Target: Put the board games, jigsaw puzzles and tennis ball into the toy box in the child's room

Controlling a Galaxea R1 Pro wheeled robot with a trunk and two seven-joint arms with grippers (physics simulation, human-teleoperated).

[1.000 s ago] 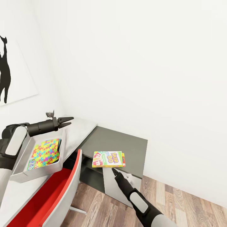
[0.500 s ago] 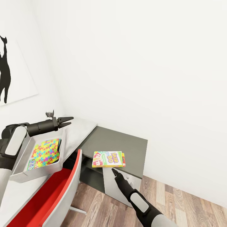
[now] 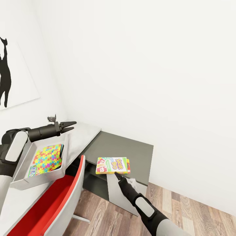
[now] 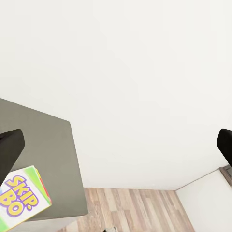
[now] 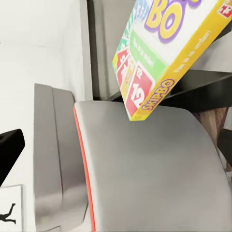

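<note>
Game box: the yellow-green board game (image 3: 112,165) lies flat on the dark lower counter (image 3: 131,149), at its front edge, with a corner sticking out past the edge.
Long axis: it runs roughly along the counter's front edge, crosswise to the right arm's reach.
Second item: a red-edged flat thing shows under the game box at its far end; what it is cannot be told.
Right gripper: the right gripper (image 3: 117,176) sits just below and in front of the box's overhanging corner, near it but apart; in the right wrist view the box (image 5: 166,53) is close ahead.
Right fingers: one dark fingertip (image 5: 8,147) shows at the view's edge and another at the opposite edge, so they appear spread, holding nothing.
Nearer arm: the right, by far; my judgement is that the pickup falls to it, closing across the box's thin edge.
Toy box: the grey tray (image 3: 23,178) rests on the pale counter (image 3: 80,136), well to the left of the game box, with a jigsaw puzzle (image 3: 47,158) already inside.
Left gripper: the left gripper (image 3: 70,126) hovers beyond the tray's far end, fingers parted and empty.
Chair: a red chair (image 3: 55,203) stands between tray and right arm.
</note>
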